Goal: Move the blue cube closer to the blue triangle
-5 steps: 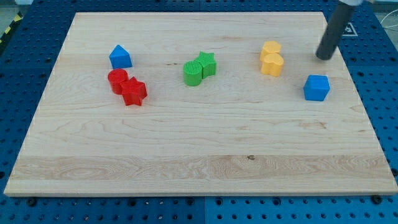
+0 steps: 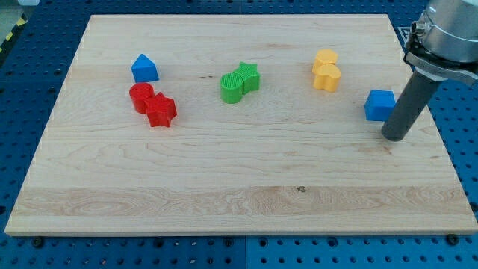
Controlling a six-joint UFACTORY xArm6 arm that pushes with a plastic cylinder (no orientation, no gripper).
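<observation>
Pincer: none fitted, nothing gripped; the arm ends in a bare rod, and my tip rests on the surface just beside the blue cube, at its lower right in the view. Blue triangle lies well apart, far toward the view's left and slightly higher. Judgement: tip sits on the correct far side, so a leftward push would close the gap.
</observation>
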